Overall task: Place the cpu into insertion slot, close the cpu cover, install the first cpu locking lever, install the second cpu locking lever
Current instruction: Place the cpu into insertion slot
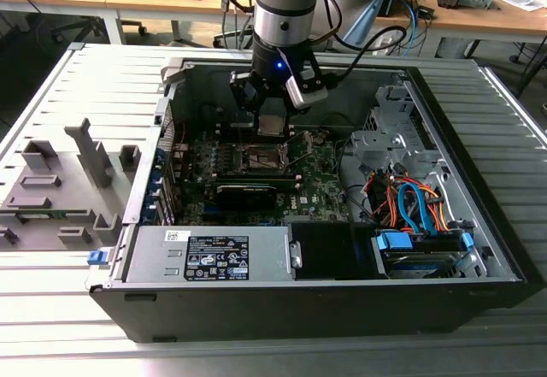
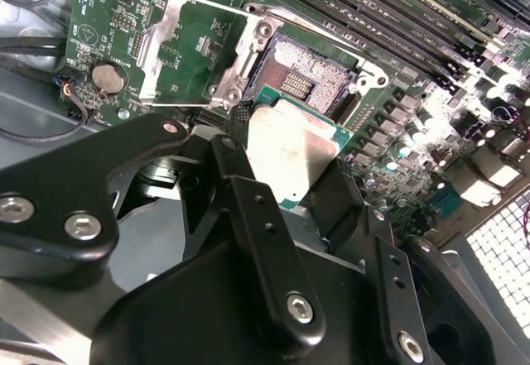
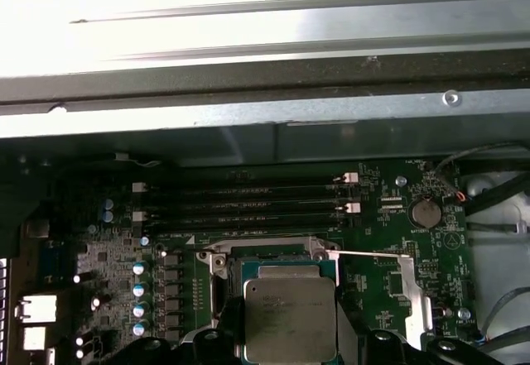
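1. One cpu [image 2: 294, 154] is clenched by its opposite edges in the gripper [image 2: 286, 170]. It hangs just over the insertion slot [image 2: 302, 71], at the motherboard's [image 1: 312, 185] far edge. It is not seated, and I cannot tell whether any edge is touching.
2. Risk: the chip looks offset toward one rim of the slot in both wrist views. If it lands askew, a corner could ride on the rim or scrape the contact field.
3. Risk: the grip is on thin edges only, so any slip or tilt would drop one side first.
4. Risk: I cannot read the chip's notch orientation, and a wrong turn would keep it from seating.
5. The cpu cover [image 2: 178, 50] is swung open and stands raised at an angle beside the slot, clear of the opening. A thin lever wire runs along its near edge, close to a finger.
6. Nearby:
   - The memory slots [image 2: 373, 9] run along the slot's far side.
   - A coin cell [image 2: 105, 75] sits beyond the cover.
   - The graphics card [image 1: 248, 191] crosses mid-board.
   - Cables [image 1: 410, 206] stay at the case's [image 1: 479, 249] corner, well apart.
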`<state>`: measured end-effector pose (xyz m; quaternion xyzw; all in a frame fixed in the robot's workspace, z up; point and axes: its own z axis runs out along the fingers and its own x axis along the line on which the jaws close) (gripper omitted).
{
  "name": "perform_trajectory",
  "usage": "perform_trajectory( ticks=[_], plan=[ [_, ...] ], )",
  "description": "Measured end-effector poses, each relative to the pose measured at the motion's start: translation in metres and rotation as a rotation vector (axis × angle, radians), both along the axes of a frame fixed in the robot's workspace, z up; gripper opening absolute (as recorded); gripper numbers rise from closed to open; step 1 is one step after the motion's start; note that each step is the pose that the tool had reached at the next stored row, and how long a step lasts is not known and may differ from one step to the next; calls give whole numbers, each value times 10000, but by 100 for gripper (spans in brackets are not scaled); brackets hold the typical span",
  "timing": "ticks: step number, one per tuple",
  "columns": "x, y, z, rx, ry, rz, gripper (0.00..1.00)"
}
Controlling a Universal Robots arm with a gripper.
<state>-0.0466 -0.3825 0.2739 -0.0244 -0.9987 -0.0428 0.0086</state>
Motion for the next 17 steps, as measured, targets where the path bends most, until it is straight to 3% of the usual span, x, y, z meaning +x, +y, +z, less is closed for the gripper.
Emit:
perform_trajectory(
  ticks=[17],
  plan=[
    [0, 0, -1, -22, 0, -343, 54]
  ],
)
